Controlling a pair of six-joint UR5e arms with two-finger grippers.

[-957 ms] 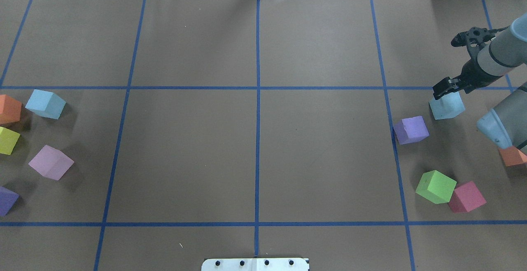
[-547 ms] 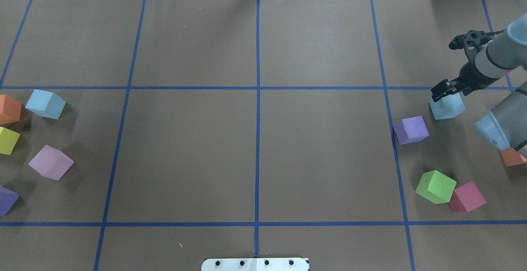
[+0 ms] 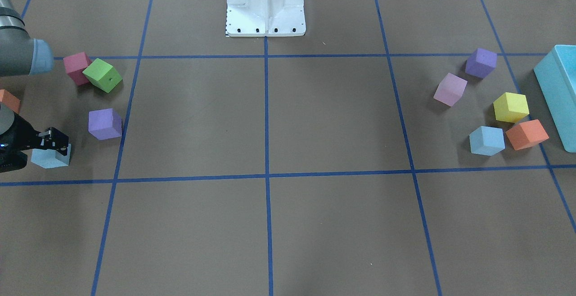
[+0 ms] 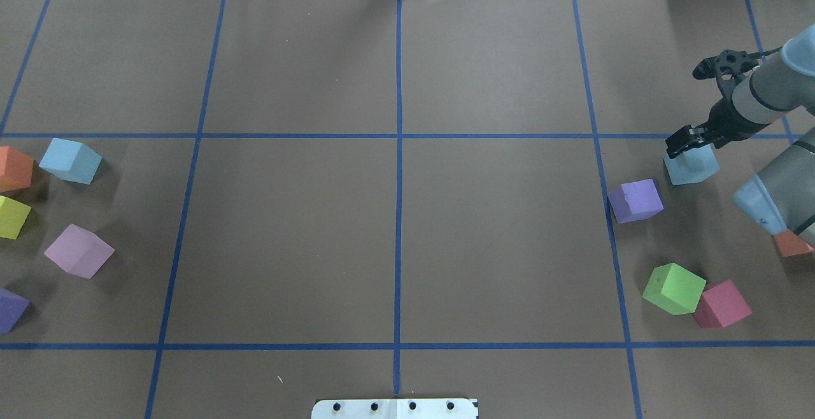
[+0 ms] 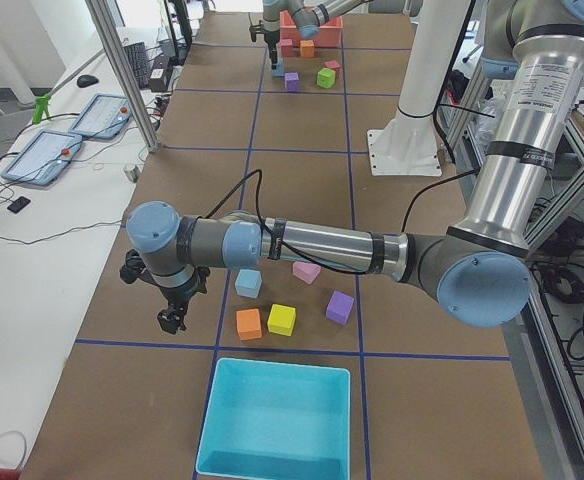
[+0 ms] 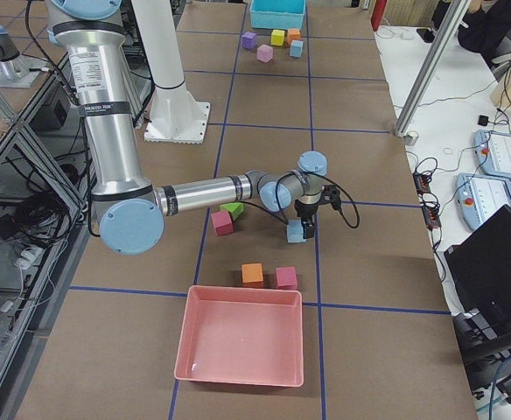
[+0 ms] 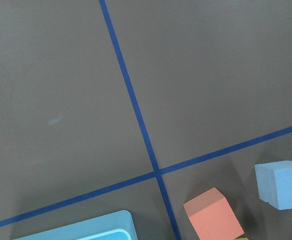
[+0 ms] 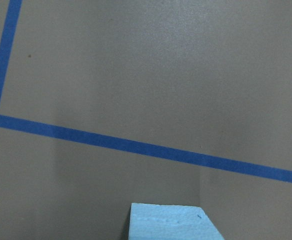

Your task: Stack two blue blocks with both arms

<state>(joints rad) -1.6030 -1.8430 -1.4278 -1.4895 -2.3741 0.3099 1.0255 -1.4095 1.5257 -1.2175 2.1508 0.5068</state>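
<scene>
One blue block [image 4: 693, 167] lies on the table's right side; it also shows in the front view [image 3: 47, 159] and at the bottom of the right wrist view [image 8: 172, 222]. My right gripper [image 4: 685, 143] [image 3: 55, 144] hangs low over its top, fingers open and still just above it. The other blue block [image 4: 70, 160] [image 3: 487, 141] lies on the left side, next to an orange cube [image 4: 14, 169]; the left wrist view shows it too [image 7: 283, 184]. My left gripper [image 5: 171, 318] shows only in the left side view, above the table beyond that block; I cannot tell whether it is open.
A purple cube [image 4: 635, 200], a green cube [image 4: 673, 288] and a red cube [image 4: 721, 304] lie near the right block. Yellow [image 4: 11, 216], pink [image 4: 79, 251] and purple [image 4: 9, 309] cubes lie on the left. A turquoise bin [image 3: 558, 93] stands at the left end, a pink tray [image 6: 242, 346] at the right end.
My right gripper has moved slightly lower over the right blue block. The cubes have not moved.
</scene>
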